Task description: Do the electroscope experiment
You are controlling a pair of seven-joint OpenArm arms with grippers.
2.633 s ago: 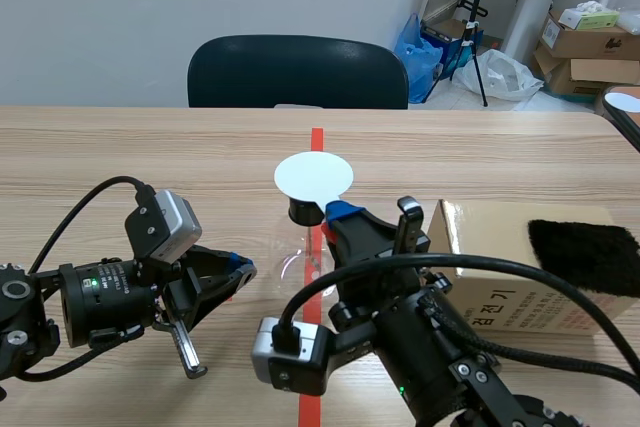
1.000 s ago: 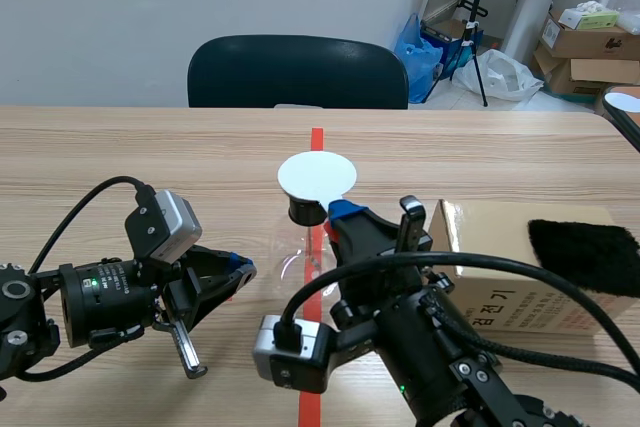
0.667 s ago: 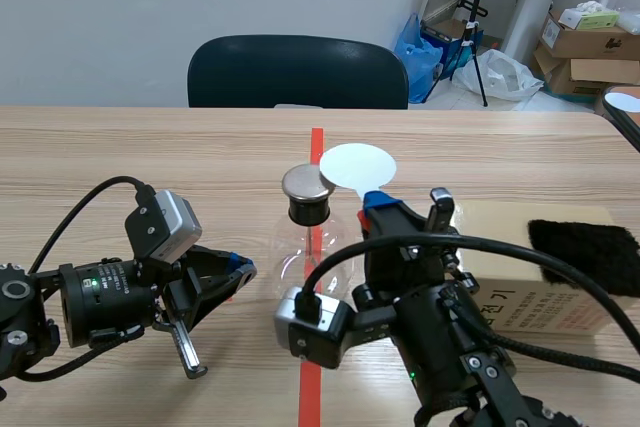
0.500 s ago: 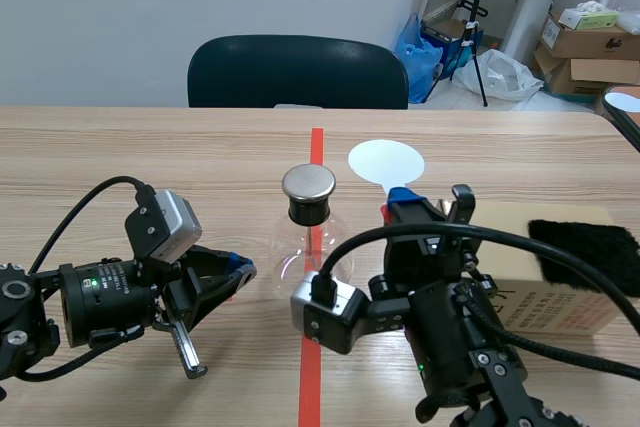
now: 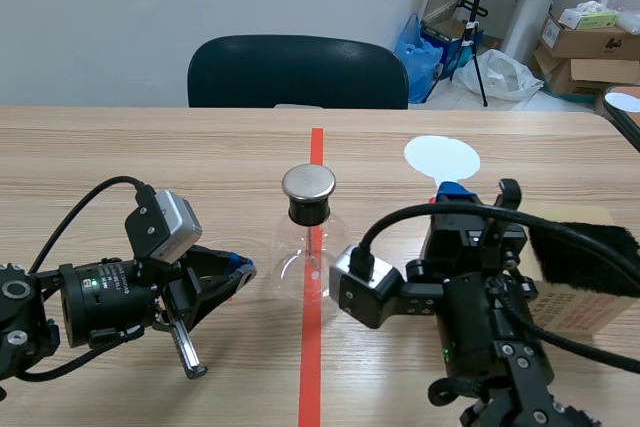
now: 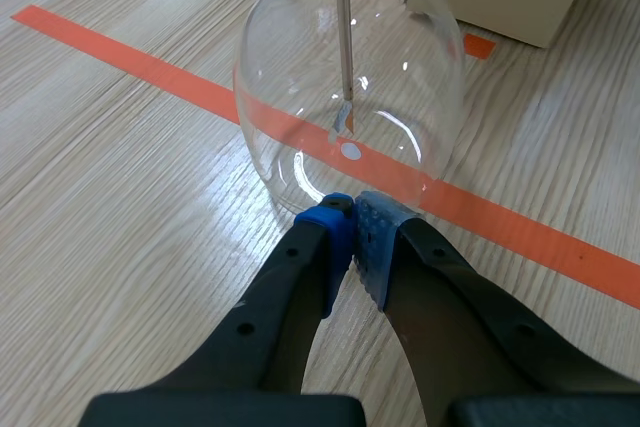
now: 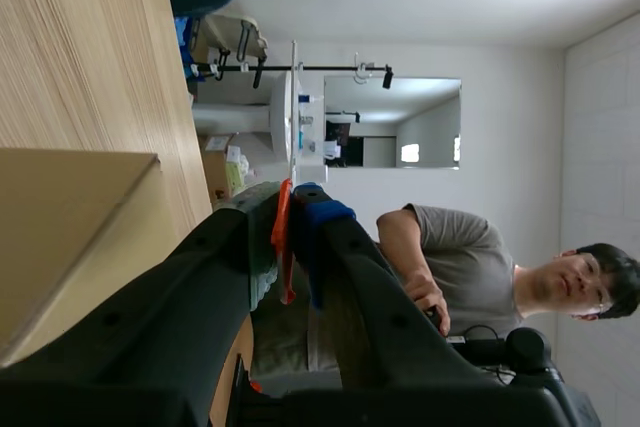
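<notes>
The electroscope (image 5: pixel 307 237) is a round glass flask with a black stopper and a metal cap (image 5: pixel 308 183), standing on the red tape line. A thin rod with small leaves (image 6: pixel 343 117) hangs inside the flask (image 6: pixel 300 137). My left gripper (image 5: pixel 236 269) lies low on the table, shut on nothing, its blue pads (image 6: pixel 330 230) right at the flask's base. My right gripper (image 5: pixel 458 190) is raised to the right of the flask. It is shut on the orange handle (image 7: pixel 284 247) of a white disc (image 5: pixel 441 157), seen edge-on as white disc (image 7: pixel 293 107) in the right wrist view.
A cardboard box (image 5: pixel 575 302) with a black furry cloth (image 5: pixel 585 255) on top stands at the right, under my right arm. A dark chair (image 5: pixel 297 72) is behind the table. A person (image 7: pixel 450 257) shows in the right wrist view's background.
My right arm has carried the white disc from above the electroscope's cap off to the right, uncovering the metal cap. The left arm has not moved.
</notes>
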